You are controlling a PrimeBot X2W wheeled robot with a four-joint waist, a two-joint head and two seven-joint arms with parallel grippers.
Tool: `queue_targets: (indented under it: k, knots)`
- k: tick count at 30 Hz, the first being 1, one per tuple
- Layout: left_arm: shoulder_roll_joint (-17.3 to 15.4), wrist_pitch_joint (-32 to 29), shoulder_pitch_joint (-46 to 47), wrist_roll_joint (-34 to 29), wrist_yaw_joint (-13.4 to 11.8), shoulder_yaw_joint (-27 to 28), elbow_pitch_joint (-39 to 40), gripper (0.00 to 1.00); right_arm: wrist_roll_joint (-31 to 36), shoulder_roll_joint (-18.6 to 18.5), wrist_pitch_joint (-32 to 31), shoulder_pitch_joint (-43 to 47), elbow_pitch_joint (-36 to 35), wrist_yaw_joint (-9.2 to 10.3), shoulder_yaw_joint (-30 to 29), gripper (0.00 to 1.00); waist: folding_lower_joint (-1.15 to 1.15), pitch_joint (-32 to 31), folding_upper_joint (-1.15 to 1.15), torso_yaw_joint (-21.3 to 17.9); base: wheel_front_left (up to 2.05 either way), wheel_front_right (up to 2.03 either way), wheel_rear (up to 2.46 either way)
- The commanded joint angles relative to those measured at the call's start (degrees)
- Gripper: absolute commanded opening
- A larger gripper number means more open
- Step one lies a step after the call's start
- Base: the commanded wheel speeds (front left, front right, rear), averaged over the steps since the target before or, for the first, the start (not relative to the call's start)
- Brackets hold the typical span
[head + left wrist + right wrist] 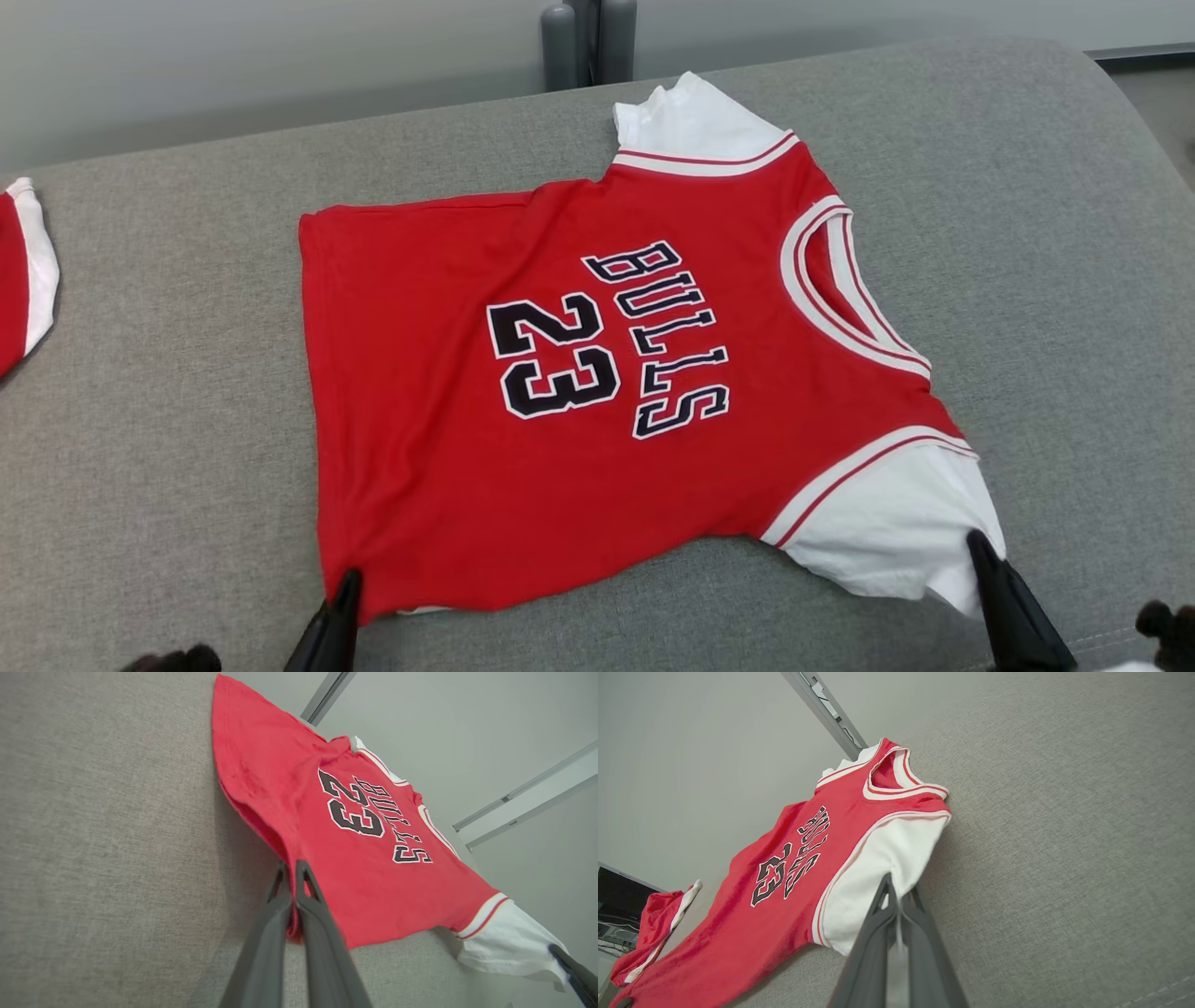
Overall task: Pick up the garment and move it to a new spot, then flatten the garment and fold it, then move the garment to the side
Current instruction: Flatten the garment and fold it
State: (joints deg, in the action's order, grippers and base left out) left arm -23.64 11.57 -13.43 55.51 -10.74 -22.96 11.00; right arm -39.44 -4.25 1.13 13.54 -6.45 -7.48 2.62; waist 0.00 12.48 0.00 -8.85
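A red jersey with white sleeves and "BULLS 23" lies spread flat on the grey cushion, neck hole to the right. My left gripper is shut on the jersey's near hem corner; in the left wrist view the red cloth is pinched between the left gripper's fingers. My right gripper is shut on the near white sleeve; in the right wrist view the sleeve's edge sits between that gripper's closed fingers.
A second red and white garment lies at the cushion's left edge, also seen as red cloth in the right wrist view. Two grey posts stand behind the cushion. Bare grey cushion stretches to the jersey's left and right.
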Motion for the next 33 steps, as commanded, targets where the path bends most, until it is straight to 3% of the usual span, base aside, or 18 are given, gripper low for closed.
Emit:
queue_targets:
  k: [1, 6, 9, 17, 24, 25, 26, 27, 33]
  knots:
    - [-0.64, -0.58, 1.97, -0.57, -0.65, 0.16, 0.67, 0.0, -0.06, 0.07, -0.41, -2.1, 0.37, -0.03, -0.07, 0.0, 0.0, 0.01, 0.0, -0.04, 0.0, 0.0, 0.0]
    - [-1.02, -5.61, 8.24, 2.41, -2.05, 2.08, 0.1, 0.0, 1.45, 0.65, -1.9, -10.9, 4.45, -0.03, -0.32, 0.0, 0.0, 0.42, 0.0, -0.54, 0.0, 0.0, 0.0]
    - [-2.9, -9.85, 15.26, 3.71, -3.13, 4.17, -3.32, 0.0, 3.11, 0.71, -3.47, -19.55, 9.7, -0.03, -0.16, 0.0, 0.0, 2.99, 0.0, -0.93, 0.0, 0.0, 0.0]
    - [-4.16, -16.9, 25.99, 2.93, -3.97, 2.36, -11.87, 0.0, 4.54, 0.06, -3.87, -32.43, 19.39, -0.03, 1.02, 0.0, 0.0, 6.56, 0.0, -0.52, 0.0, 0.0, 0.0]
    - [-4.41, -18.49, 30.55, 1.3, -3.0, 0.48, -17.49, 0.0, 6.47, -0.63, -2.48, -41.78, 29.55, -0.03, 3.67, 0.0, 0.0, 8.27, 0.0, -0.76, 0.0, 0.0, 0.0]
    - [-4.3, -18.14, 30.88, 1.14, -3.13, 0.62, -18.0, 0.2, 6.87, -0.78, -1.82, -42.81, 30.56, -0.03, 4.16, 0.2, 0.0, 8.34, 0.0, -0.77, 0.0, 0.0, 0.0]
    - [-4.28, -18.11, 31.11, 0.99, -3.14, 0.59, -18.42, 0.82, 7.22, -1.06, -1.16, -43.72, 31.49, -0.03, 4.57, 0.58, 0.0, 8.41, 0.0, -0.76, 0.0, 0.0, 0.0]
    - [-4.25, -18.23, 31.27, 1.04, -3.06, 0.51, -18.7, 1.0, 7.53, -1.28, -0.65, -44.45, 32.45, -0.03, 5.19, 1.0, 0.0, 8.42, 0.0, -0.76, 0.0, 0.0, 0.0]
    - [-5.55, -17.15, 28.28, -0.5, -3.27, -0.37, -17.0, 1.0, 8.92, -4.26, 3.15, -44.75, 32.91, -0.03, 8.21, 1.0, 0.0, 6.73, 0.0, -0.98, 0.0, 0.0, 0.0]
